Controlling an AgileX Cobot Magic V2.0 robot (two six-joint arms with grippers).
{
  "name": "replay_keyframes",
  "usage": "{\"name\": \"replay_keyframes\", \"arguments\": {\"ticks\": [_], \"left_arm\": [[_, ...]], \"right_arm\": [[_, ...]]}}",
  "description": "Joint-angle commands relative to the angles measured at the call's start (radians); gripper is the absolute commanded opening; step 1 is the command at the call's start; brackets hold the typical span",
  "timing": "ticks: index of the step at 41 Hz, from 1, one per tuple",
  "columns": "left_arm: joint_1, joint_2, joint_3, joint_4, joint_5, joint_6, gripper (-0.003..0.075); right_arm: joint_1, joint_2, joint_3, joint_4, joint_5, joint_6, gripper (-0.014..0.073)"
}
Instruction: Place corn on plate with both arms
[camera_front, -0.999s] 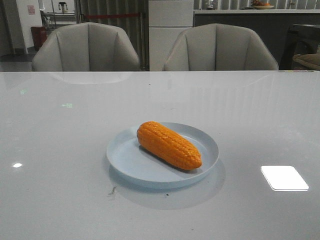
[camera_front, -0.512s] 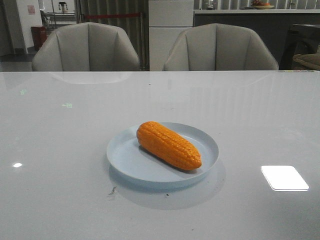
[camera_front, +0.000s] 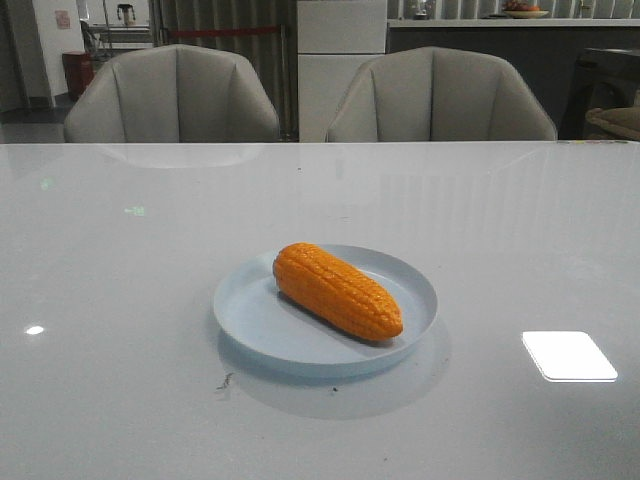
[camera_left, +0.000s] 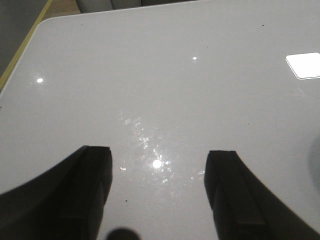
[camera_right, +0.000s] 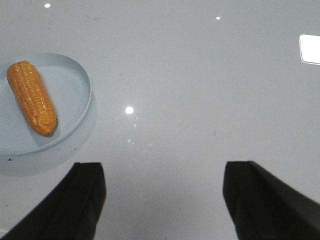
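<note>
Nearest, the left gripper (camera_left: 157, 192) has its fingers wide apart with only bare table (camera_left: 150, 90) between and beyond them; a pale edge at one side may be the plate, I cannot tell. The right gripper (camera_right: 162, 200) also has its fingers wide apart and holds nothing. Beyond its fingertips, off to the side and well apart, the corn (camera_right: 31, 96) lies flat inside the plate (camera_right: 82, 80). In the front view nothing has moved during the last second: the corn (camera_front: 337, 290) rests diagonally on the plate (camera_front: 250, 325). I judge the task is complete
</note>
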Motion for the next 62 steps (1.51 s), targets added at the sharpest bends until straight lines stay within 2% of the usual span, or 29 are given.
{"name": "replay_keyframes", "arguments": {"ticks": [1,10,13,16,21,25,28,52,56,62], "left_arm": [[0.001,-0.010,-0.036,-0.003,-0.079,-0.008,0.0455],[0.001,-0.010,-0.036,-0.003,-0.079,-0.008,0.0455],[0.001,-0.010,-0.036,-0.003,-0.079,-0.008,0.0455],[0.001,-0.010,-0.036,-0.003,-0.079,-0.008,0.0455],[0.001,-0.008,-0.036,-0.003,-0.079,-0.008,0.0455],[0.001,-0.008,-0.036,-0.003,-0.079,-0.008,0.0455],[0.001,-0.008,-0.036,-0.003,-0.079,-0.008,0.0455],[0.001,-0.008,-0.036,-0.003,-0.079,-0.008,0.0455],[0.001,-0.008,-0.036,-0.003,-0.079,-0.008,0.0455],[0.001,-0.008,-0.036,-0.003,-0.079,-0.008,0.0455]], "right_arm": [[-0.006,-0.004,-0.027,0.010,-0.079,-0.001,0.0594],[-0.006,-0.004,-0.027,0.010,-0.078,-0.001,0.0589],[-0.006,-0.004,-0.027,0.010,-0.078,-0.001,0.0539],[-0.006,-0.004,-0.027,0.010,-0.078,-0.001,0.0437],[-0.006,-0.004,-0.027,0.012,-0.078,-0.001,0.0199],[-0.006,-0.004,-0.027,0.012,-0.079,-0.001,0.0043],[-0.006,-0.004,-0.027,0.012,-0.079,-0.001,0.0074],[-0.006,-0.013,-0.027,0.012,-0.078,-0.001,0.0071],[-0.006,-0.069,-0.027,0.012,-0.073,-0.001,0.0071],[-0.006,-0.249,-0.027,0.011,-0.044,-0.001,0.0069]]}}
